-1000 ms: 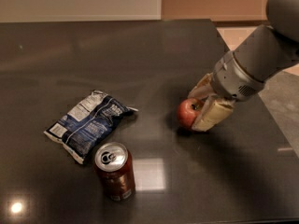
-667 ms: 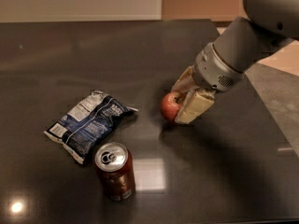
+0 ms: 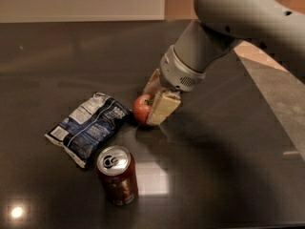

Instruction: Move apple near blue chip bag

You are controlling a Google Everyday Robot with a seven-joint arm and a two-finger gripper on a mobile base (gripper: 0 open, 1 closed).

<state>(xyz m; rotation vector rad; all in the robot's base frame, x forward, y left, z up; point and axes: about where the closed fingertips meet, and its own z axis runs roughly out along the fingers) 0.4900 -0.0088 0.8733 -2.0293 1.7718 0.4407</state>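
The small red apple [image 3: 141, 109] sits between the two cream fingers of my gripper [image 3: 153, 104], low over the dark table [image 3: 228, 166]. The gripper is starting to open around the apple, and the grey arm reaches in from the upper right. The blue chip bag [image 3: 89, 127] lies flat just left of the apple, its right corner right at the fruit. The far side of the apple is hidden by the fingers.
A red soda can [image 3: 117, 174] with a silver top stands upright in front of the bag, below and left of the apple. The table's right edge [image 3: 267, 94] runs diagonally past the arm, with lighter floor beyond.
The gripper has carried the apple left across the table, from the right of centre to just beside the chip bag. The bag and can have not moved.
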